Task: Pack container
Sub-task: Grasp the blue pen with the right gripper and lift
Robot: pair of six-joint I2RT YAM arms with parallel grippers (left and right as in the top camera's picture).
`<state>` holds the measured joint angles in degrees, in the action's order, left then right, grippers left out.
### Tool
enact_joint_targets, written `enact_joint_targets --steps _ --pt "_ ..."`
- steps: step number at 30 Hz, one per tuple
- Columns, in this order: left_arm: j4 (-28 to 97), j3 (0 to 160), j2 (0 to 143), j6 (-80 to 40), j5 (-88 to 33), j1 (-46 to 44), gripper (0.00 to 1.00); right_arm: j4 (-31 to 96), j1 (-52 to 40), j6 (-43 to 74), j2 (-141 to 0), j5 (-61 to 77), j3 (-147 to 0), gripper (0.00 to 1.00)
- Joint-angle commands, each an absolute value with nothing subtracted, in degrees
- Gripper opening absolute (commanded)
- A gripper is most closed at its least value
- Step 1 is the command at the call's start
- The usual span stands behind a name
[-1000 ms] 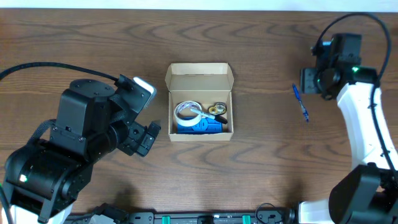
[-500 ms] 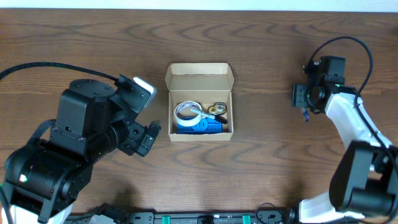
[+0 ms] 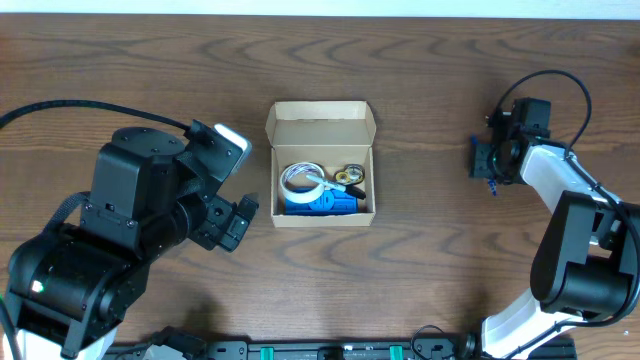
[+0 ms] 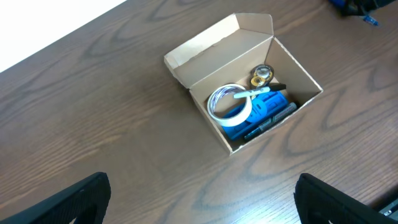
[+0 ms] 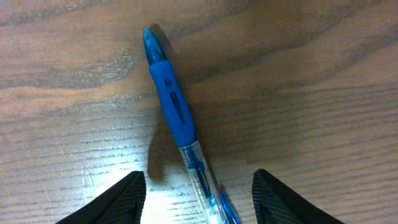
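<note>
**Operator:** I've got the right gripper (image 5: 198, 186) low over the blue pen (image 5: 180, 124) on the table (image 3: 430, 240). In the right wrist view the pen lies between the two fingertips (image 5: 115, 199), jaws apart on either side and not touching it, so nothing is gripped.

**Supervisor:** How does the pen's long axis run against the jaws?

**Operator:** Roughly up the wrist picture, tipped slightly left at its far end, so it crosses the line between the fingers. I judge that a straight close should catch the clear barrel just below the blue grip sleeve.

**Supervisor:** And the container?

**Operator:** The container (image 3: 321, 160) sits mid-table, lid flap open, already holding a tape roll (image 4: 229, 102), a blue item (image 4: 261, 113) and a small round metal piece (image 4: 262, 73). It's well apart from the pen, off to the right arm's left.

**Supervisor:** Left arm?

**Operator:** The left gripper (image 4: 199, 199) hangs wide open and empty near the box's other side. The right is clearly nearer the pen.
</note>
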<state>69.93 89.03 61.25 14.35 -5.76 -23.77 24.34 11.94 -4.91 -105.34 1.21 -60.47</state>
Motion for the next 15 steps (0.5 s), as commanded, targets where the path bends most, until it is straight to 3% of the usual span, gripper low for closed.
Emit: enact_joint_targets --steps 1,15 --pt "69.9 89.8 61.2 13.8 -5.4 -23.6 0.95 23.8 12.7 -6.3 -106.3 2.0 -60.3 0.56" --pt "69.9 89.8 61.2 13.8 -5.4 -23.6 0.95 22.0 12.9 -8.7 -108.8 4.5 -60.3 0.50"
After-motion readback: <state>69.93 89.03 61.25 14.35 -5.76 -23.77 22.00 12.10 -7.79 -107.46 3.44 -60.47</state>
